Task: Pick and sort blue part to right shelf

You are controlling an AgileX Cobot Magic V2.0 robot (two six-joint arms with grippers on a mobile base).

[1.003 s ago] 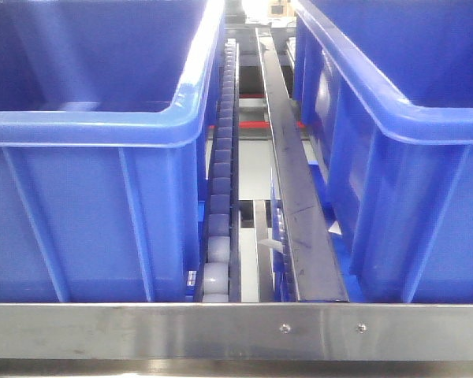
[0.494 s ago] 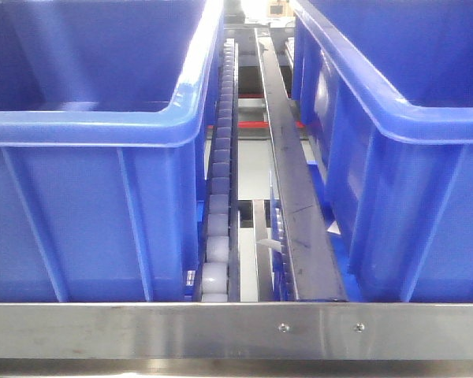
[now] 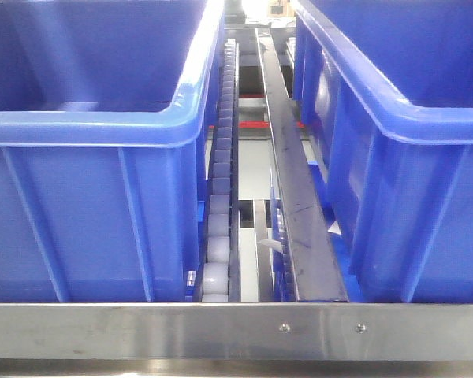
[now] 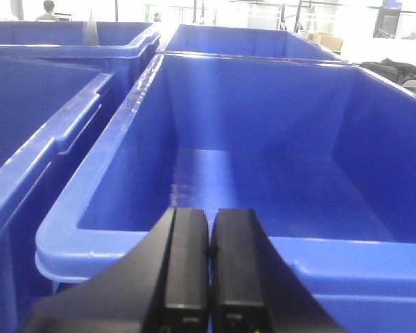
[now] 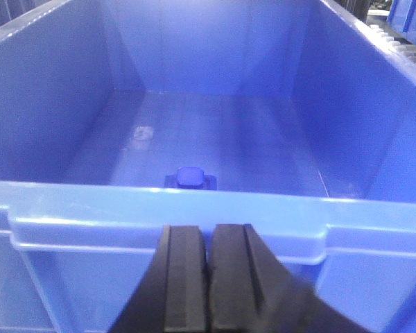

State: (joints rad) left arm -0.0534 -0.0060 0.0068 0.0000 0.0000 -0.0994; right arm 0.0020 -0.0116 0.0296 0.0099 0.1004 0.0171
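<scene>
Across my front view stretches the right shelf, a stainless-steel rack with a screwed front rail, carrying two large open blue plastic bins on either side of a white roller track and a steel divider bar. Behind the bins on my left wrist view I see a bright workshop, washed out. My left gripper and right gripper both have their black fingers pressed together, holding nothing. Smallest, the blue part, a solid-blue plastic block, lies on a bin floor just beyond the near wall.
</scene>
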